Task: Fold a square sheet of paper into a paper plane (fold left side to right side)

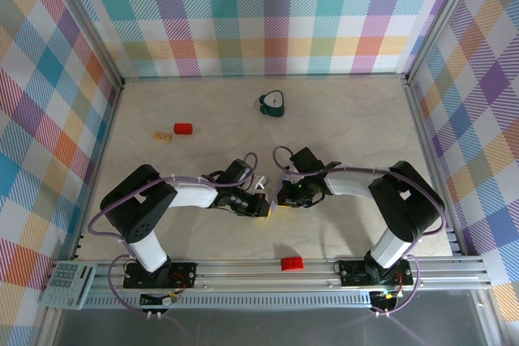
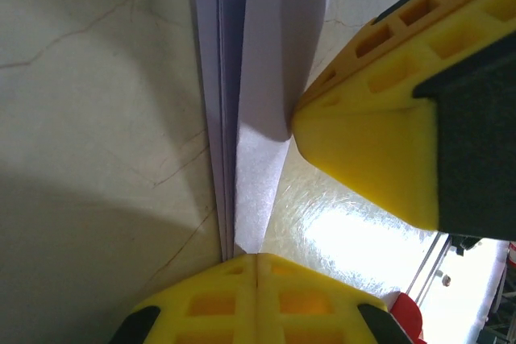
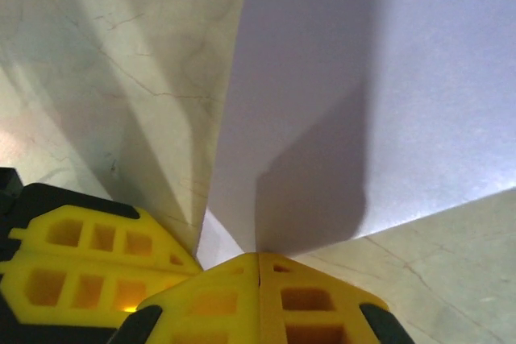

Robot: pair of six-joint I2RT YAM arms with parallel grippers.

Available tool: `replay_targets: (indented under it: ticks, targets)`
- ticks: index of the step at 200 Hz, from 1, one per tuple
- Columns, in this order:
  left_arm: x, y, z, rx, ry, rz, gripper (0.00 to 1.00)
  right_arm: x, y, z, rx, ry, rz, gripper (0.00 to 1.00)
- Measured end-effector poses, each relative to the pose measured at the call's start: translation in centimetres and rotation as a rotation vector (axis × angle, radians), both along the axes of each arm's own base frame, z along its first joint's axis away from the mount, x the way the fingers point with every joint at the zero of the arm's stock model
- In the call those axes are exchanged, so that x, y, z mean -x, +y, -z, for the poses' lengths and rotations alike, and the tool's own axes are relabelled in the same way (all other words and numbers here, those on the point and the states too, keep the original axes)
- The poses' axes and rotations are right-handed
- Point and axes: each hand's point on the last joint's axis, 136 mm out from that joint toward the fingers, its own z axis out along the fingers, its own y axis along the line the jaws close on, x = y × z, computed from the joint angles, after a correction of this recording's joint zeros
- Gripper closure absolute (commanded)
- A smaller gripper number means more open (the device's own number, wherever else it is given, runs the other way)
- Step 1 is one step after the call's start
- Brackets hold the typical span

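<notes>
Left gripper: jaws are closed tight, with the yellow tips meeting in a seam. The pale lavender folded paper plane is located mid-bench between the two grippers, on the pale marbled bench. In the left wrist view its long axis is seen running straight away from the left tips to the top edge, with several stacked layers visible along its left side. The far end is cut off, so the nose end cannot be told. The near end is met by the left tips; a pinch cannot be confirmed. From above it is mostly hidden under both grippers. Right gripper: jaws are likewise closed, with the tips set at the paper's edge. In the right wrist view a broad lavender face is seen, cropped top and right.
</notes>
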Motion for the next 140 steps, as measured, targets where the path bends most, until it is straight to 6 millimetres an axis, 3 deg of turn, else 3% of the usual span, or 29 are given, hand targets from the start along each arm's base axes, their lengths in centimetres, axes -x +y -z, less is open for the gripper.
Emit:
replay_targets:
  ticks: [66, 140]
  targets:
    - [0.0, 0.0, 0.1, -0.011, 0.0, -0.001, 1.0, -0.4, -0.3, 0.2, 0.014, 0.0, 0.013, 1.0]
    - [0.0, 0.0, 0.0, -0.011, -0.003, -0.003, 1.0, -2.3, -2.6, 0.1, 0.04, -0.003, 0.082, 1.0]
